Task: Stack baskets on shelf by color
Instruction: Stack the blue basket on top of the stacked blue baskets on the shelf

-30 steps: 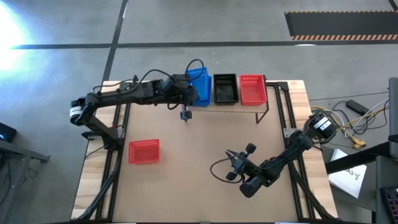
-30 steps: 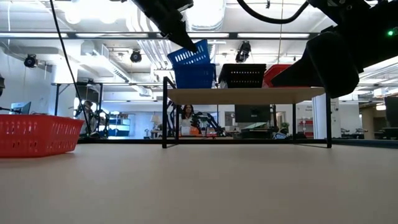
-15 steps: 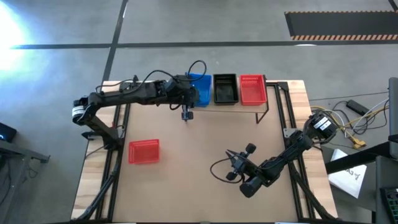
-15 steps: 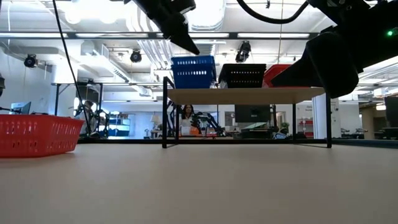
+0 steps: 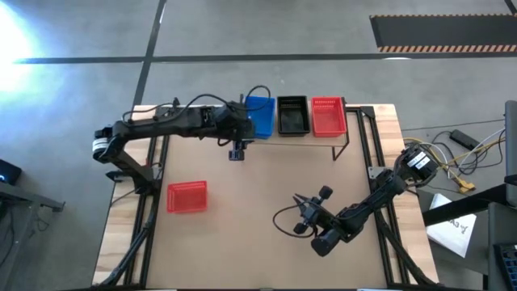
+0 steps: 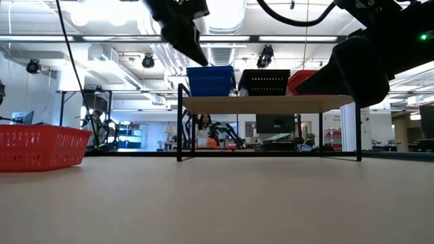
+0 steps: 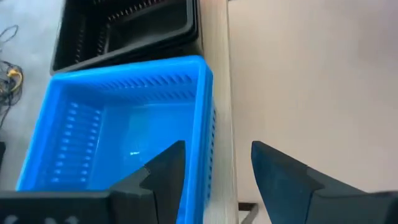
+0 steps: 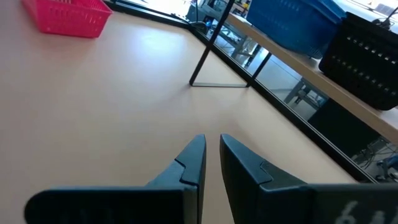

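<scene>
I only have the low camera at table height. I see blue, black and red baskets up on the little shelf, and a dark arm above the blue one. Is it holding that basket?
Observer: No. The left wrist view shows the left gripper open, with the blue basket sitting free on the shelf.
Operator: What is the big dark shape on my right?
Observer: From above, that is the right gripper, low over the table's near right part, away from the shelf.
Operator: Is the red basket on my left close to the shelf?
Observer: No, the high view puts the loose red basket alone at the table's left.

Robotics lab: exposed ceiling ducts [image 6: 129, 54]
</scene>
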